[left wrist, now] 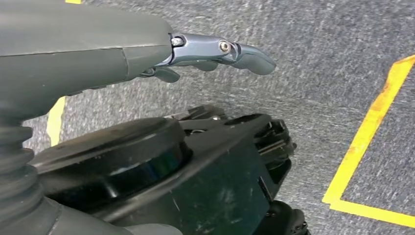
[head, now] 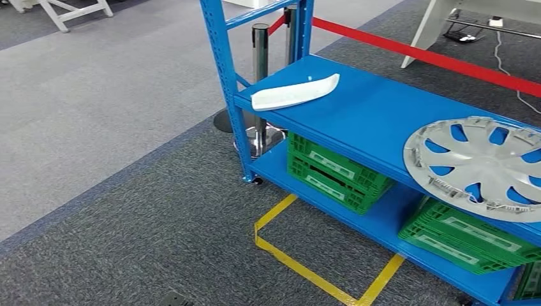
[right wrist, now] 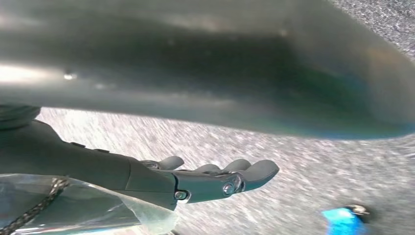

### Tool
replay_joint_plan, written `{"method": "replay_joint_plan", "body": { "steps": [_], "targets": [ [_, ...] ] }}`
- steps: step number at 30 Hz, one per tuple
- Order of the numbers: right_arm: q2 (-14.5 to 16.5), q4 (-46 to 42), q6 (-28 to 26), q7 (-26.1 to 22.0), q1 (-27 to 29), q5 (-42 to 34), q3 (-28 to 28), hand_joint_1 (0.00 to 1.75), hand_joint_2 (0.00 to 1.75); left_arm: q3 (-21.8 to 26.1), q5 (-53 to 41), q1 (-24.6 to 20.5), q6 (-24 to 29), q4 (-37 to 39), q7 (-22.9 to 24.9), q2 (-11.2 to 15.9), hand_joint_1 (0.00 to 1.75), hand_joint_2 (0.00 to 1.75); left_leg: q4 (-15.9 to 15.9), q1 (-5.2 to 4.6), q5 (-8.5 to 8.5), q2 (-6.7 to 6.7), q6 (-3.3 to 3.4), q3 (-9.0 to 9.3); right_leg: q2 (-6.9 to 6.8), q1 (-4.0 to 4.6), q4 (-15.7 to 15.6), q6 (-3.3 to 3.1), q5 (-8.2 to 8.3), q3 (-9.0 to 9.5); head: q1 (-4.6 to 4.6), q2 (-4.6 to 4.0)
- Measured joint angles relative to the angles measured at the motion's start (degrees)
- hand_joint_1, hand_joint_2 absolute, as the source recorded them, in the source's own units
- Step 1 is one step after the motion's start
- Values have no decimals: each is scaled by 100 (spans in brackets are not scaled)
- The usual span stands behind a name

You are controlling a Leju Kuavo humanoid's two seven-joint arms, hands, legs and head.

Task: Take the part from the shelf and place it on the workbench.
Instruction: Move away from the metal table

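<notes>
The white part (head: pixel 295 93) lies on the blue shelf (head: pixel 357 118), long axis at an angle to its front edge. Left hand (left wrist: pixel 215 51) and right hand (right wrist: pixel 215 178) hang over carpet, fingers loosely extended, empty.

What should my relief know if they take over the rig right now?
Left hand: hanging over the carpet, holding nothing, fingers fairly straight.
Right hand: the same, low beside the body.
White part: lies at the near left end of the blue shelf. Silver hubcap: on the same level, to the right.
Done: nothing picked.
Left: reach, grasp the part, carry it to the workbench. Yellow floor tape marks a spot before the shelf.
</notes>
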Motion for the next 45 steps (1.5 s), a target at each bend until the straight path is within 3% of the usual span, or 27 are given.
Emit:
{"method": "replay_joint_plan", "body": {
  "steps": [1, 3, 5, 7, 9, 11, 13, 14, 15, 16, 18, 20, 22, 24, 26, 27, 29, 31, 33, 35, 36, 37, 39, 40, 42, 44, 45],
  "targets": [
    [0, 1, 1, 2, 4, 0, -1, 0, 0, 0, -1, 1, 1, 0, 1, 1, 0, 175, -360, 5, 244, -69, 19, 143, 87, -3, 2, 3, 0, 10, 0, 0],
    [1, 1, 2, 3, -3, 1, -1, 0, 0, 0, -2, 2, 2, 2, 1, 3, 0, 175, -1095, 22, 575, -352, 59, 444, 256, -3, 15, 39, 4, 5, 3, 0],
    [2, 0, 2, 3, -6, 1, -1, 0, 0, 0, -4, -3, 2, 5, 4, 4, 0, 175, -1388, 21, 604, -511, 78, 553, 392, -18, 20, 118, 27, -52, 4, 0],
    [1, 1, 2, 5, 22, 1, -1, 0, 0, 0, -6, -16, 2, 6, 7, -1, 0, 175, -1454, 21, 614, -400, 118, 563, 487, -45, -7, 212, 57, -131, 4, 0],
    [5, 2, 2, 8, 40, -2, -1, 0, 0, 0, -7, -24, 4, 6, 5, -10, 0, 175, -1534, 32, 660, -246, 194, 583, 267, -31, 161, 263, -76, -253, 28, 0],
    [10, 2, 2, 9, 10, -7, -1, 0, 0, 0, -8, -10, 7, 6, 5, -15, 0, 175, -1573, 16, 679, -62, 240, 588, -118, -8, 784, 280, -451, -539, 56, 0],
    [9, 2, 2, 9, -6, -8, -1, 0, 0, 0, -10, 11, 7, 6, 5, -14, 0, 175, -1570, -13, 673, 128, 255, 583, -274, -6, 1454, 301, -744, -839, 63, 0],
    [9, 2, 2, 9, 4, -5, -1, 0, 0, 0, -11, 13, 7, 6, 5, -14, 0, 175, -1568, -24, 668, 214, 260, 585, -300, -6, 1555, 305, -741, -866, 63, 0],
    [9, 2, 2, 9, 17, -2, -1, 0, 0, 0, -12, 10, 7, 6, 5, -15, 0, 175, -1565, -31, 663, 291, 260, 589, -325, -4, 1421, 302, -629, -772, 64, 0],
    [9, 2, 2, 9, 25, 2, -1, 0, 0, 0, -13, 5, 7, 6, 5, -16, 0, 175, -1562, -36, 653, 363, 254, 601, -381, 2, 1077, 289, -445, -569, 65, 0],
    [9, 1, 3, 8, 12, 9, -2, 0, 0, 0, -13, 0, 7, 6, 5, -17, 0, 175, -1547, -60, 621, 493, 215, 631, -669, 34, 277, 228, -155, -109, 62, 0],
    [9, 0, 8, 4, -10, 13, -3, 0, 0, 0, -14, -6, 7, 6, 5, -16, 0, 175, -1531, -88, 599, 604, 158, 656, -830, 73, -54, 151, -83, 61, 47, 0],
    [9, 0, 14, 1, -4, 15, -16, 0, 0, 0, -18, -19, 9, 6, 5, -14, 0, 175, -1529, -90, 584, 703, 99, 676, -703, 78, -60, 88, -60, 40, 38, 0],
    [10, 0, 19, -2, 5, 16, -36, 0, 0, 0, -21, -31, 15, 6, 5, -13, 0, 175, -1385, -65, 443, 523, 26, 645, -575, 51, -87, 21, -22, 54, 25, 0],
    [10, 0, 23, -8, -13, 17, -44, 0, 0, 0, -23, -27, 22, 7, 5, -10, 0, 175, -817, -36, 93, 175, -27, 423, -435, 34, -100, -32, 15, 55, 7, 0],
    [9, 0, 26, -9, -21, 17, -46, 0, 0, 0, -24, -18, 23, 7, 5, -9, 0, 175, -412, -28, -94, 74, -39, 247, -356, 34, -99, -47, 25, 47, 4, 0],
    [9, 0, 31, -9, -22, 18, -52, 0, 0, 0, -24, -1, 24, 7, 5, -3, 0, 175, 98, -23, -204, 21, -46, 3, -181, 38, -95, -53, 29, 43, 5, 0],
    [9, 0, 35, -8, -13, 20, -69, 0, 0, 0, -24, 1, 25, 7, 5, 2, 0, 175, -181, -23, 113, -17, -19, 91, -10, 40, -86, -50, 31, 52, 5, 0],
    [12, 0, 38, -8, -17, 33, -82, 0, 0, 0, -26, -3, 25, 8, 5, 8, 0, 175, -930, -16, 537, -271, 51, 376, 148, 43, -69, -30, 34, 46, 8, 0],
    [17, 0, 41, -6, -30, 52, -84, 0, 0, 0, -33, -7, 23, 11, 7, 15, 0, 175, -1413, -11, 677, -499, 105, 552, 296, 33, -47, 29, 51, -13, 7, 0],
    [20, 0, 43, -2, -29, 65, -85, 0, 0, 0, -38, -10, 22, 12, 9, 19, 0, 175, -1465, -14, 653, -508, 118, 566, 360, 25, -46, 71, 67, -47, 5, 0],
    [19, 0, 45, 3, -16, 77, -89, 0, 0, 0, -42, -15, 21, 13, 11, 19, 0, 175, -1505, -15, 651, -457, 131, 576, 424, 12, -58, 115, 87, -93, 3, 0],
    [17, 1, 48, 9, 17, 102, -102, 0, 0, 0, -46, -28, 19, 13, 14, 12, 0, 175, -1571, 3, 693, -317, 186, 592, 293, 16, 20, 174, 35, -185, 18, 0],
    [15, 1, 49, 10, 18, 109, -110, 0, 0, 0, -47, -29, 19, 13, 14, 6, 0, 175, -1610, 13, 713, -235, 217, 601, 136, 30, 196, 192, -74, -290, 35, 0],
    [11, 0, 50, 10, -13, 115, -125, 0, 0, 0, -50, -14, 17, 13, 17, -3, 0, 175, -1633, 6, 723, -56, 251, 603, -190, 40, 876, 212, -435, -619, 61, 0],
    [9, -1, 51, 10, -27, 114, -134, 0, 0, 0, -54, 7, 16, 13, 22, -3, 0, 175, -1629, -4, 717, 133, 254, 600, -293, 31, 1496, 245, -663, -898, 62, 0],
    [8, -1, 52, 11, -16, 114, -136, 0, 0, 0, -55, 7, 15, 13, 24, -3, 0, 175, -1626, -4, 712, 215, 251, 600, -318, 25, 1539, 259, -628, -897, 63, 0]
  ]
}}
